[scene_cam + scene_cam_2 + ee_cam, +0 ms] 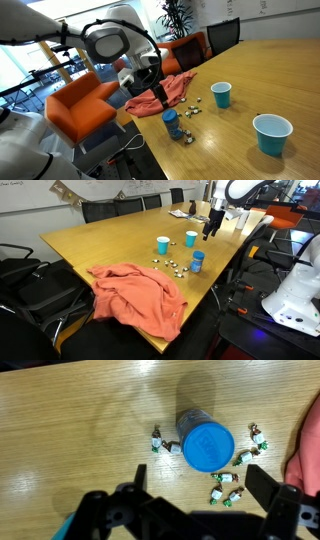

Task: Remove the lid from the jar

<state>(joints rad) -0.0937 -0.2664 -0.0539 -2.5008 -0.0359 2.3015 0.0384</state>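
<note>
The jar (pixel 172 124) stands upright on the wooden table near its edge, with the round blue lid (pixel 207 445) on top. It also shows in an exterior view (pixel 197 261). In the wrist view I look straight down on the lid. My gripper (pixel 205 488) is open and empty. It hangs above the jar, its fingers apart on either side just below the lid in the wrist view. In an exterior view the gripper (pixel 152 88) is above and slightly behind the jar.
Several small wrapped candies (pixel 226 486) lie scattered around the jar. Two teal cups (pixel 221 94) (pixel 272 133) stand on the table. An orange cloth (pixel 135 295) lies at the table's end. Orange chairs (pixel 85 103) stand next to the table edge.
</note>
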